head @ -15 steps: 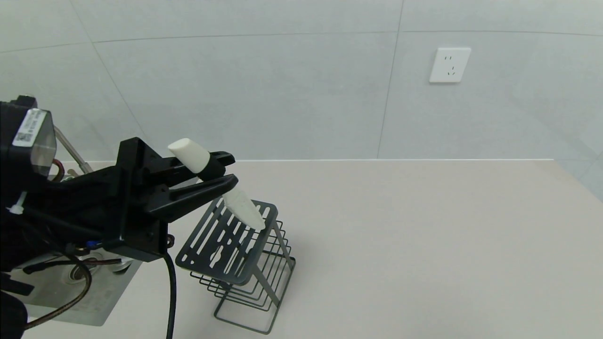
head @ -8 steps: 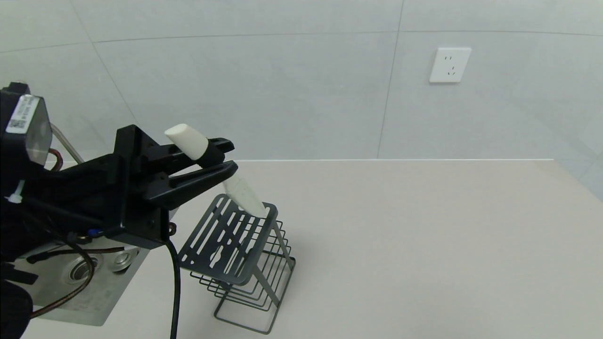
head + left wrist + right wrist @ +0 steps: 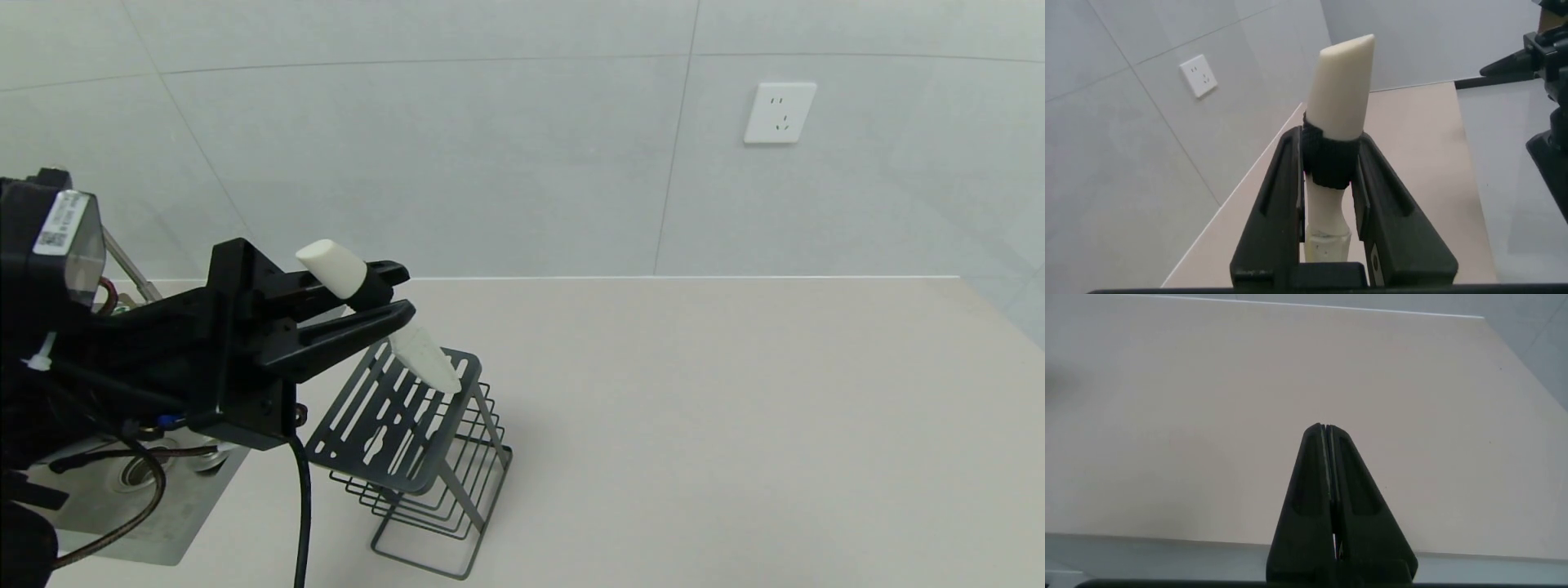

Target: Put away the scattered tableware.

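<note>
— What's the room like from where you stand?

— Plain. A pale beige countertop runs up to a grey tiled wall. There's a white wall socket high up, well off to the right of the left gripper. A steel sink is let into the counter underneath that arm, back behind the gripper's fingers.

— And the rack?

— A dark slotted metal rack stands on the counter just below and ahead of the gripper's tips. Its slotted top is tilted, with a wire frame beneath it.

— How is the arm set?

— The left arm lies low on the left side, with the gripper stretched out roughly level above the near part of the rack. Its two black fingers are clamped on a white knife, pinching it at the dark band between handle and blade. From the wrist camera you see the handle standing up out of the fingers.

— How does the knife sit?

— Slanted. The handle sticks up and back above the gripper. The blade points down and forward below it, with the tip over the far edge of the rack's top. Whether the tip touches the metal or sits in a slot, I can't tell.

— The other arm?

— The right gripper hangs over the beige countertop, its fingers pressed flat together with nothing between them.
</note>
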{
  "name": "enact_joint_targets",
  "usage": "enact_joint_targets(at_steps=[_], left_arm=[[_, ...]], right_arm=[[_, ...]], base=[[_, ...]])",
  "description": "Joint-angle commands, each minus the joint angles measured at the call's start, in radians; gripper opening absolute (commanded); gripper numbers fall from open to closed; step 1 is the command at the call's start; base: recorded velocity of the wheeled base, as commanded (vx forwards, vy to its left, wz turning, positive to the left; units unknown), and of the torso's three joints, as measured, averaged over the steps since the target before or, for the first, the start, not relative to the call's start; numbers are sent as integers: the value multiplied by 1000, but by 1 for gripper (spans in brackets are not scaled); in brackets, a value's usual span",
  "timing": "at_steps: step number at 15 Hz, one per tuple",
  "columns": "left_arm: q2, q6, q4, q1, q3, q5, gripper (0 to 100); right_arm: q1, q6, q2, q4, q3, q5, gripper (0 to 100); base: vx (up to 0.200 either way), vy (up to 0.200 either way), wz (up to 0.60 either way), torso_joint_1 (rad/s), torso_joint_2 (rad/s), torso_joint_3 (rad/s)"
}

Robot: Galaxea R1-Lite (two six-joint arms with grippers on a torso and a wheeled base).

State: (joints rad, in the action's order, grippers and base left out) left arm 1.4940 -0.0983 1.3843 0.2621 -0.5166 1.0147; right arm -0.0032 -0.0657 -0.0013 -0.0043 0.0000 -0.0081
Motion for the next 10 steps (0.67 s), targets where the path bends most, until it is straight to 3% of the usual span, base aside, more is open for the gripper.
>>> enact_joint_targets(at_steps=[1, 10], left_arm=[[2, 0, -1, -1, 0, -1, 0], [6, 0, -1, -4, -16, -1, 0]], right_arm=[[-1, 0, 1, 0, 0, 0, 0], [0, 0, 1, 0, 0, 0, 0]], base=[[0, 0, 0, 0, 0, 0], [0, 0, 0, 0, 0, 0]])
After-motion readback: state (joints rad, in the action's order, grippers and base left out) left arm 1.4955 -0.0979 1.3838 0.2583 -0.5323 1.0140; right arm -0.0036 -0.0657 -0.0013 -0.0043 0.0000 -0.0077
